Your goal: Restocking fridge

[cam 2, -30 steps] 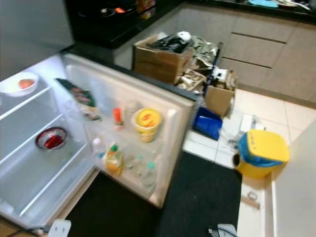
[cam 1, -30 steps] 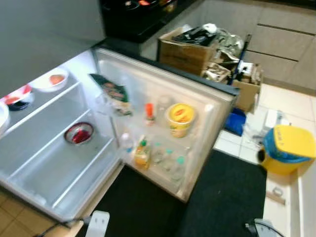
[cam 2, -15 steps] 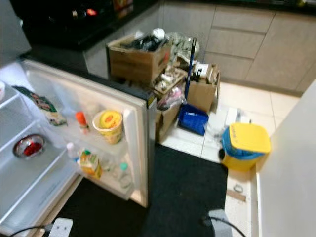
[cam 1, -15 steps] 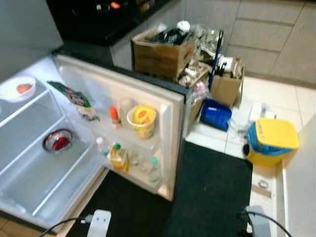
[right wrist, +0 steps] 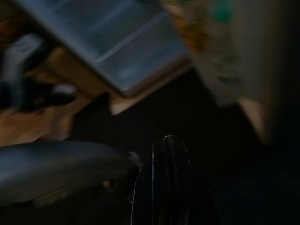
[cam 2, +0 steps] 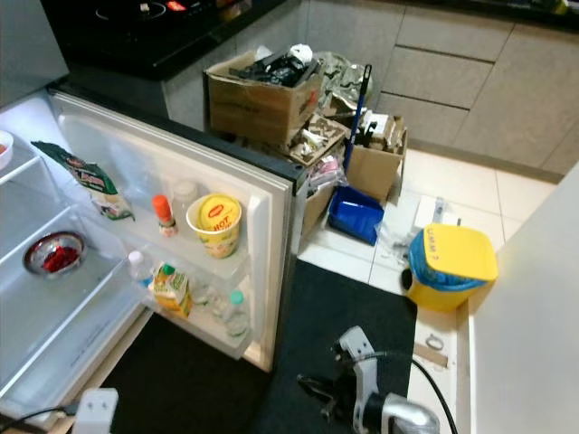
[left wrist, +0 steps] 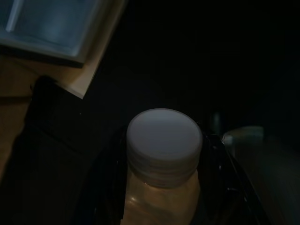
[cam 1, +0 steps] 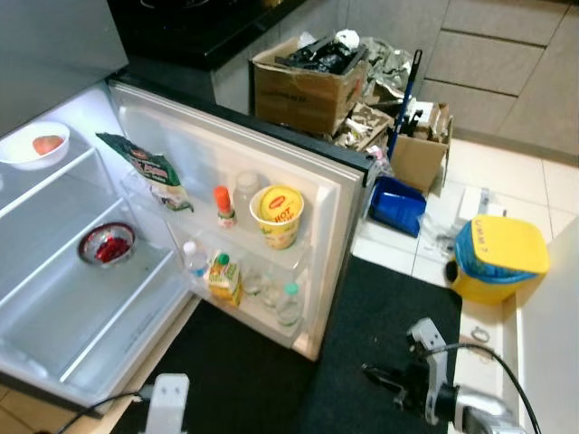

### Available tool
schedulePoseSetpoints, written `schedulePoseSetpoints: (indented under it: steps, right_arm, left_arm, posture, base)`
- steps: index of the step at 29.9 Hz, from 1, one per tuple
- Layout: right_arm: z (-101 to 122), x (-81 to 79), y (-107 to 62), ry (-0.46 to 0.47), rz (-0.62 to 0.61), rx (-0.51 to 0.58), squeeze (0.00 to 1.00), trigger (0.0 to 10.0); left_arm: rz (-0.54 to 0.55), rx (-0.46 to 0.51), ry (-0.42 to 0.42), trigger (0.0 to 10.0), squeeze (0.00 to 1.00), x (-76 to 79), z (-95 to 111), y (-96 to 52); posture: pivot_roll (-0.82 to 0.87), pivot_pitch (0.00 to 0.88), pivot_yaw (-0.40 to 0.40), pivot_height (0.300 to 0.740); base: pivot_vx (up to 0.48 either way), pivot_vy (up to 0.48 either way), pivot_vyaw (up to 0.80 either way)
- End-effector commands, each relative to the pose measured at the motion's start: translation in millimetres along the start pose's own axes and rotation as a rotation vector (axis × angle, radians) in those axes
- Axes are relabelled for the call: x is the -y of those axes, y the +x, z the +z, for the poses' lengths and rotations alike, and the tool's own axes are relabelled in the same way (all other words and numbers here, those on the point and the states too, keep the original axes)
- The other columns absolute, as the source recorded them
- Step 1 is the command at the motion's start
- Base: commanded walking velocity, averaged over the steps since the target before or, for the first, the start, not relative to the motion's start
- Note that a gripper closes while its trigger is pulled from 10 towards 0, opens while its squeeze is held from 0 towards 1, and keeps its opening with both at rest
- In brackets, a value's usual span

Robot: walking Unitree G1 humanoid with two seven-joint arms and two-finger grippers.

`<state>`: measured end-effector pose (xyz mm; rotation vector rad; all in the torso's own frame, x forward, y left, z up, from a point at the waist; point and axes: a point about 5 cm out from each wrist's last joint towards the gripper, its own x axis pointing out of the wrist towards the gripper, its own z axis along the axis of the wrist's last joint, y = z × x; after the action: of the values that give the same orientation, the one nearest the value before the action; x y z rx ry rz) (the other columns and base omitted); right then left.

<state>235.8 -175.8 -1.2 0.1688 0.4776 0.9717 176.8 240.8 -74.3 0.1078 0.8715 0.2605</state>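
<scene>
A lived-in home kitchen, seen from above.

We look down on an open fridge [cam 1: 54, 298] whose door shelves [cam 1: 262, 262] hold a yellow tub [cam 1: 278, 215], a small juice carton [cam 1: 223, 277] and little bottles, while its inner shelves carry a bowl of red food [cam 1: 107, 245]. We see a black hob [cam 1: 194, 23] set in a dark counter and grey drawer fronts [cam 1: 488, 54] along the far wall. On the pale tiled floor [cam 1: 561, 185] stand cluttered cardboard boxes [cam 1: 303, 81], a blue dustpan [cam 1: 396, 204] and a yellow-lidded bin [cam 1: 498, 262], beside a black mat [cam 1: 389, 316].
</scene>
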Motion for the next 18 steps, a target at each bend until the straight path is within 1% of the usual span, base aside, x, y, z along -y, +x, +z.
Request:
schedulePoseSetpoints:
  steps: [1,2,3,4,5,6,7,8,9,10,11,12,14,16,18]
  right_arm:
    - [-1.9,-0.5,-4.3,0.003,0.015,-0.015,0.00,10.0]
    - [-0.6,0.1,-4.2,-0.004,0.013,-0.014,0.00,10.0]
    - [-0.6,0.1,-4.2,-0.004,0.013,-0.014,0.00,10.0]
    - [-1.0,0.3,-4.8,-0.016,0.015,-0.027,0.00,10.0]
    - [-1.0,0.3,-4.8,-0.016,0.015,-0.027,0.00,10.0]
    - [-2.1,0.1,-5.2,-0.020,0.017,-0.037,0.00,10.0]
    - [-5.1,-0.5,-6.6,-0.026,0.020,-0.060,0.00,10.0]
    - [-5.1,-0.5,-6.6,-0.026,0.020,-0.060,0.00,10.0]
    - [-8.3,-1.5,-8.0,-0.028,0.022,-0.079,0.00,10.0]
    - [-9.9,-2.5,-9.3,-0.027,0.027,-0.091,0.00,10.0]
    - [-10.9,-4.0,-10.3,-0.024,0.035,-0.096,0.00,10.0]
    - [-10.9,-4.0,-10.3,-0.024,0.035,-0.096,0.00,10.0]
    - [-9.6,-7.8,-10.9,-0.020,0.060,-0.097,0.00,10.0]
    - [-7.1,-13.0,-8.0,-0.025,0.100,-0.094,0.00,10.0]
    - [-4.6,-17.9,-4.8,-0.031,0.137,-0.090,0.00,10.0]
  left_arm:
    - [0.032,0.072,-0.090,10.0,0.00,-9.2,17.9,3.1]
    - [0.035,0.113,-0.148,10.0,0.00,-11.9,29.6,4.9]
    - [0.035,0.113,-0.148,10.0,0.00,-11.9,29.6,4.9]
    - [0.036,0.201,-0.253,10.0,0.00,-17.9,52.8,7.2]
    - [0.036,0.201,-0.253,10.0,0.00,-17.9,52.8,7.2]
    - [0.035,0.234,-0.289,10.0,0.00,-20.3,61.2,7.6]
    - [0.031,0.293,-0.342,10.0,0.00,-24.8,75.9,7.8]
    - [0.031,0.293,-0.342,10.0,0.00,-24.8,75.9,7.8]
    - [0.024,0.371,-0.396,10.0,0.00,-31.1,95.8,7.2]
    - [0.019,0.422,-0.429,10.0,0.00,-35.2,108.4,6.3]
    - [0.012,0.493,-0.460,10.0,0.00,-41.1,126.7,4.1]
    - [0.012,0.493,-0.460,10.0,0.00,-41.1,126.7,4.1]
    - [0.002,0.596,-0.484,10.0,0.00,-50.1,154.3,-0.7]
    - [-0.005,0.691,-0.493,10.0,0.00,-59.0,180.3,-7.3]
    - [-0.019,0.778,-0.513,10.0,0.00,-65.1,201.6,-14.5]
  posture:
    - [-0.12,0.128,-0.014,0.740]
    - [-0.12,0.131,-0.015,0.740]
    - [-0.12,0.131,-0.015,0.740]
    - [-0.12,0.133,-0.014,0.740]
    - [-0.12,0.133,-0.014,0.740]
    - [-0.12,0.133,-0.014,0.740]
    - [-0.12,0.134,-0.014,0.740]
    - [-0.12,0.134,-0.014,0.740]
    - [-0.12,0.135,-0.014,0.740]
    - [-0.12,0.135,-0.014,0.740]
    - [-0.12,0.139,-0.013,0.740]
    - [-0.12,0.139,-0.013,0.740]
    - [-0.12,0.139,-0.013,0.740]
    - [-0.13,0.145,-0.011,0.740]
    - [-0.13,0.147,-0.011,0.740]
  base:
    - [0.000,0.000,0.00]
    - [0.000,0.000,0.00]
    - [0.000,0.000,0.00]
    - [0.000,0.000,0.00]
    - [0.000,0.000,0.00]
    - [0.000,0.000,0.00]
    - [0.000,0.000,0.00]
    - [0.000,0.000,0.00]
    - [0.000,0.000,0.00]
    - [0.000,0.000,0.00]
    - [0.000,0.000,0.00]
    - [0.000,0.000,0.00]
    - [0.000,0.000,0.00]
    - [0.000,0.000,0.00]
    - [0.000,0.000,0.00]
